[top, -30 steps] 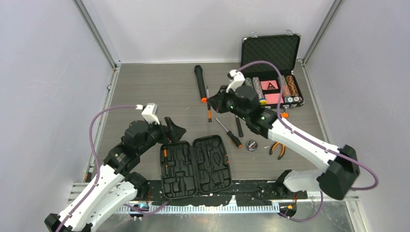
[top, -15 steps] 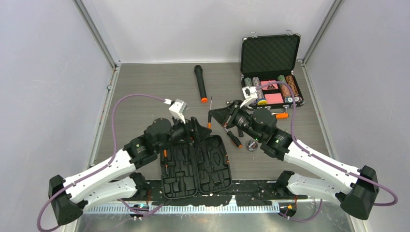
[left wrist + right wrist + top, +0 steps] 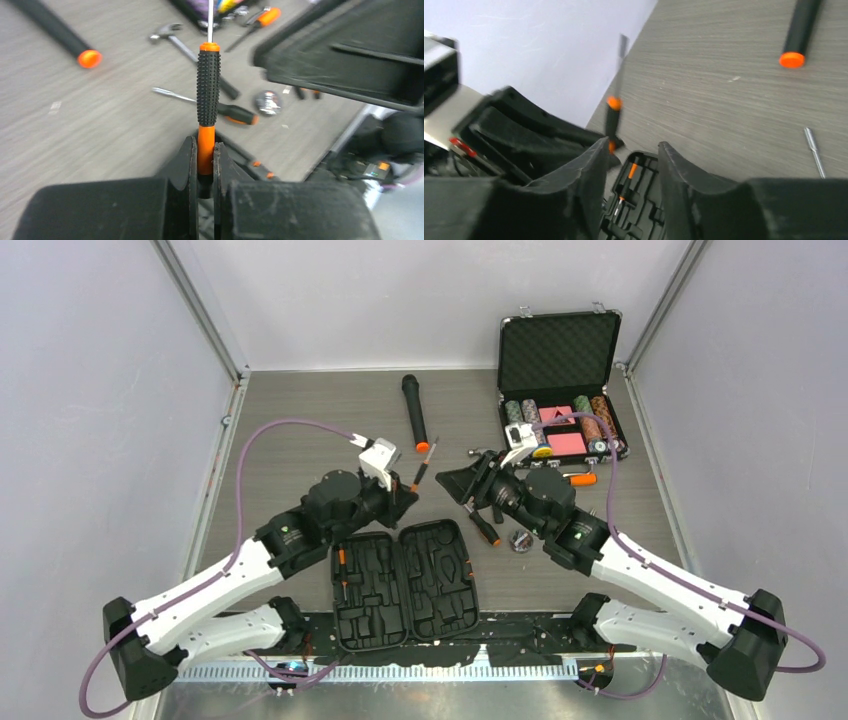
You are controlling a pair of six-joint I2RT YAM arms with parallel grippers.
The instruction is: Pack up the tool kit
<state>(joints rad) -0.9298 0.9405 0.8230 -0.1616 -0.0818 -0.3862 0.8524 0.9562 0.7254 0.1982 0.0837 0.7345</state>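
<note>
Tilted since the earlier frame, the screwdriver [image 3: 208, 90] is pinched by the left gripper [image 3: 203, 150]; the right gripper [image 3: 629, 150] is spread, empty. With the tool kit [image 3: 372, 612] open at 6 o'clock from it, the shaft is to be aligned to a slot before lowering.

Screwdriver [image 3: 208, 95] clamped in left hand [image 3: 203, 165]

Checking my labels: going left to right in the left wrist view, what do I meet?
In order: black microphone with orange end → orange-and-black knurled screwdriver in the left gripper → small round silver disc. The steel hammer and the lying screwdriver overlap the held one, so they are omitted.
</note>
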